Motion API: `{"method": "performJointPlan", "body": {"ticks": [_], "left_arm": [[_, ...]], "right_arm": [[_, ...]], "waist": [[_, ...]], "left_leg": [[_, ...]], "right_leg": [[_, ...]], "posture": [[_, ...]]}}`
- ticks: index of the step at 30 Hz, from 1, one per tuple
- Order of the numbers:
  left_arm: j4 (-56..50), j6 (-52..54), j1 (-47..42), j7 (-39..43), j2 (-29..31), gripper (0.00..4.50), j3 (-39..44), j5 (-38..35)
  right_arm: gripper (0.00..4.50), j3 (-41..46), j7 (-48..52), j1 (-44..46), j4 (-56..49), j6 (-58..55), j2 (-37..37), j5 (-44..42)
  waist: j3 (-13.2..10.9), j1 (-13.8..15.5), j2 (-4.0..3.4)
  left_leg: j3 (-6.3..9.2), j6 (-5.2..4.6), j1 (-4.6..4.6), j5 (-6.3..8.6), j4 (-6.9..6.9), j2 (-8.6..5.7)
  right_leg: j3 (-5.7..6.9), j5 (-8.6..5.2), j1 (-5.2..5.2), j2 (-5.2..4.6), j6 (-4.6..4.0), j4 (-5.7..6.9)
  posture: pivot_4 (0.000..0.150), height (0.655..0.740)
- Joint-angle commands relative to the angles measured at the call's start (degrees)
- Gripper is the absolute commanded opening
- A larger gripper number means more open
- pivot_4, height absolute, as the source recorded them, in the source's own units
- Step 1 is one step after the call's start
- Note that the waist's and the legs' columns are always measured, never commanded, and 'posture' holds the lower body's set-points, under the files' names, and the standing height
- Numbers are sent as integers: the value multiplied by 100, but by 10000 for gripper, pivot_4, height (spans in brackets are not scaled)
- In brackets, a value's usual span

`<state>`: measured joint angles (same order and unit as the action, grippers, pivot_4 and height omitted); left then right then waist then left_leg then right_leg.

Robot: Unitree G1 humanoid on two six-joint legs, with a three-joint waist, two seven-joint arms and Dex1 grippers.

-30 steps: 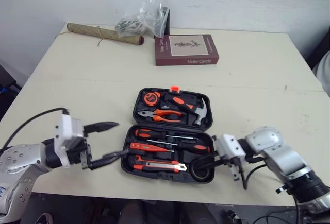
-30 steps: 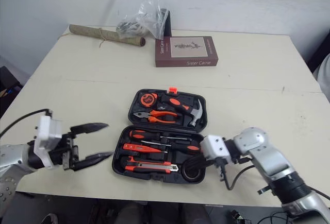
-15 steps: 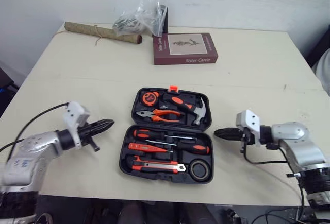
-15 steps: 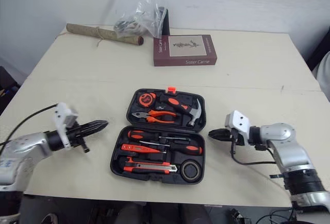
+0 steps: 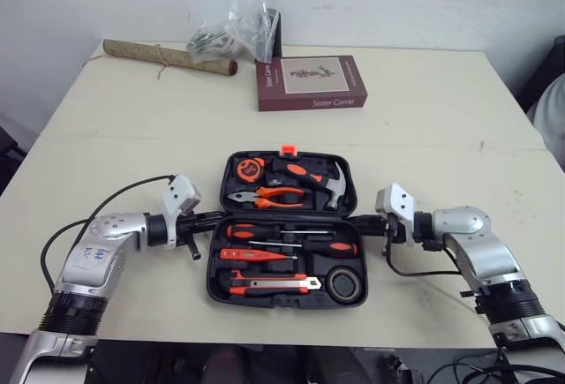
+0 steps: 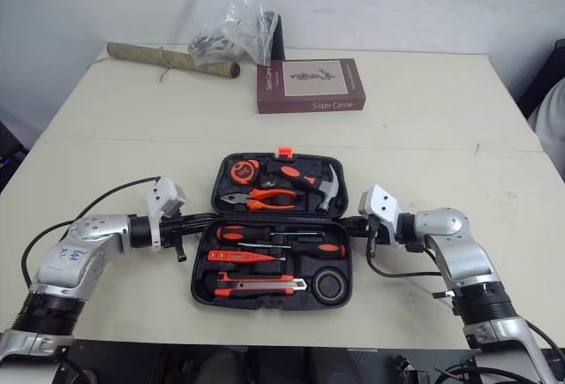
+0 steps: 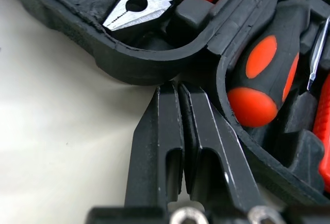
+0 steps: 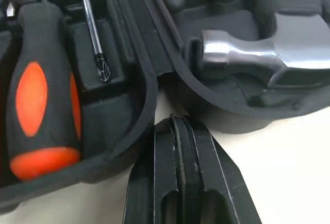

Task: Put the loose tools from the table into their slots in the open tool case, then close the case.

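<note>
The open black tool case (image 5: pixel 212 260) lies in the middle of the table, both halves flat. In its slots sit pliers (image 5: pixel 269 195), a hammer (image 5: pixel 331 188), a tape measure (image 5: pixel 252 169), screwdrivers (image 5: pixel 291 229), a utility knife (image 5: pixel 265 285) and a black tape roll (image 5: pixel 344 285). My left gripper (image 5: pixel 214 219) is shut and empty, its tip at the notch between the two halves on the case's left side (image 7: pixel 178 87). My right gripper (image 5: pixel 362 222) is shut and empty too, its tip at the same notch on the right side (image 8: pixel 178 121).
At the back of the table lie a dark red book (image 5: pixel 311 82), a clear plastic bag (image 5: pixel 234 33) and a rolled mat (image 5: pixel 168 56). An orange latch (image 5: pixel 288 149) sticks out from the case's far edge. Bare tabletop lies on both sides of the case.
My left gripper went from open to shut and swung in to the case's left side. My right gripper left the tape roll corner and came to the case's right side.
</note>
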<state>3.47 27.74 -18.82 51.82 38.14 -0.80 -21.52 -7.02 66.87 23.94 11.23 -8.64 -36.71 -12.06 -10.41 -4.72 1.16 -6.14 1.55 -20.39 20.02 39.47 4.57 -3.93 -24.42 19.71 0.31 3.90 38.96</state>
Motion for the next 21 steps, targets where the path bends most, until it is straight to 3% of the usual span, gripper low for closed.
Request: {"method": "performJointPlan", "body": {"ticks": [1,9,15,16,19,21], "left_arm": [[119,-212,-296,-198,-193,806,-10,184],[647,-522,-601,-136,-336,806,-45,512],[581,-449,-277,-7,10,806,447,364],[524,-367,-132,1,167,214,626,301],[214,12,206,-356,680,8134,1230,318],[-108,505,273,-482,871,17273,1483,135]], "right_arm": [[0,-11,-101,222,-76,69,99,43],[0,-27,-133,504,277,242,153,303],[0,116,-460,487,442,593,-93,686],[3172,242,-483,495,409,382,-177,593],[14377,773,-292,581,-207,-1224,-462,-364],[24918,998,-333,646,-621,-2299,-619,-831]], "waist": [[0,5,0],[0,5,0],[0,-30,0],[0,-41,0],[-4,-17,-4],[-8,3,-5]], "left_leg": [[0,0,0,0,1,0],[0,0,0,0,9,0],[1,0,0,0,11,0],[0,0,0,0,9,2],[-4,0,-2,0,2,3],[-3,1,-10,-1,0,3]], "right_leg": [[0,0,0,0,0,1],[1,0,1,-1,0,10],[2,0,2,-2,0,13],[2,0,4,-2,0,14],[4,0,14,-4,0,17],[7,-1,21,-8,-1,19]], "posture": [[1500,7400],[1500,7400],[1500,7400],[1500,7400],[1500,7400],[1500,7400]]}}
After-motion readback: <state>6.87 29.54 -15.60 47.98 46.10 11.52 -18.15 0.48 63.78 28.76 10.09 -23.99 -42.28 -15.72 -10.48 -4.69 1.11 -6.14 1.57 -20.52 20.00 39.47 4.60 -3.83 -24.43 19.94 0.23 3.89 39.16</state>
